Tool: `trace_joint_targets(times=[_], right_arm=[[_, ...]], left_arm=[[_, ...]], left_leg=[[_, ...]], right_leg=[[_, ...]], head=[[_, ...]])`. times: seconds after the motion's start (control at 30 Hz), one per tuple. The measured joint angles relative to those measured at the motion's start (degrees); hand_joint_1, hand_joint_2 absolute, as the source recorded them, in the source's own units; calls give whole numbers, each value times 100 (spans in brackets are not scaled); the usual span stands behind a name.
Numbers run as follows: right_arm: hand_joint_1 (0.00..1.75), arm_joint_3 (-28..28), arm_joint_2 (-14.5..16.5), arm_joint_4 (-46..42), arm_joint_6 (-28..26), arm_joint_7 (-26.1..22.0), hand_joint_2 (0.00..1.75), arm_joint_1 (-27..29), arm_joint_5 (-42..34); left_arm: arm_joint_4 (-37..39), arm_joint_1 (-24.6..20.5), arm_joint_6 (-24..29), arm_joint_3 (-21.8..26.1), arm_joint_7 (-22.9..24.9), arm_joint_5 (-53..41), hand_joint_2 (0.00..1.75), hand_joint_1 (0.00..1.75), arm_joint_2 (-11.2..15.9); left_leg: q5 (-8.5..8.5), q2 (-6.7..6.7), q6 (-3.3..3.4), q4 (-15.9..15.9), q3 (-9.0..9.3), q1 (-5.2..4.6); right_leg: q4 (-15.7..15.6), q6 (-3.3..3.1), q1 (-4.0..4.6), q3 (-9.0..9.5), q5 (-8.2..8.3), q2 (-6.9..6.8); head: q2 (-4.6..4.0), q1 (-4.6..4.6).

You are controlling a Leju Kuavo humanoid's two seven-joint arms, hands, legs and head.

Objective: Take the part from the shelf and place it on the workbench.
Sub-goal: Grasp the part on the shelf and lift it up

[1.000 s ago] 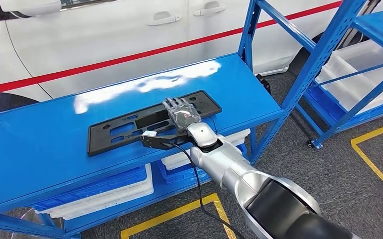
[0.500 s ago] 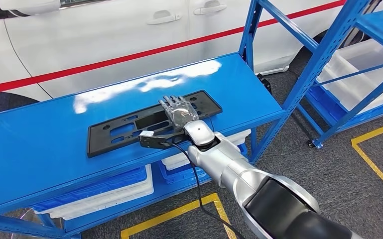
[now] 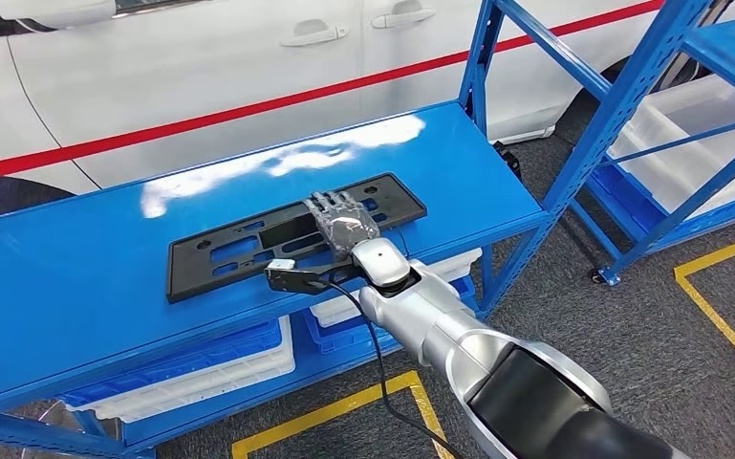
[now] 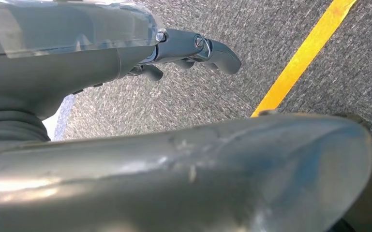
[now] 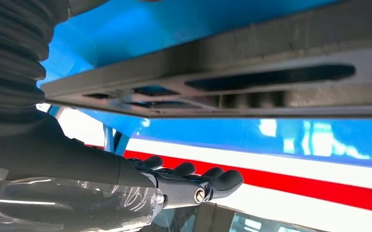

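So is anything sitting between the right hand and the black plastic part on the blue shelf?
Nothing visible. The right hand is directly over the flat black plastic part on the blue metal shelf, fingers extended, with no other object between them.

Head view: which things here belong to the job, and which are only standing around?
Belong to the job:
- black part, flat on the shelf top
- blue shelf
- right hand, above the part

Standing around:
- white bins under the shelf top
- white car behind
- second blue rack
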Motion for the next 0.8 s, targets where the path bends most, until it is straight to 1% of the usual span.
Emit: trace_joint_targets(times=[0.33,0.57,0.8], right_arm=[[0,0,-67,66,-44,-206,175,18,-143],[0,0,-71,73,-22,-194,175,-8,-115],[0,2,-69,72,122,-91,175,-101,-21]], left_arm=[[0,1,44,1,-87,108,0,0,0],[0,1,54,1,-106,128,0,0,0],[0,1,72,4,-155,304,0,0,13]], left_leg=[[-1,0,-1,0,0,0],[-1,0,-1,0,0,0],[-1,-1,-1,0,0,0]], right_leg=[[0,0,0,0,0,1],[0,0,0,0,-1,0],[0,0,0,1,-1,0]], head=[[0,0],[0,0],[0,0]])
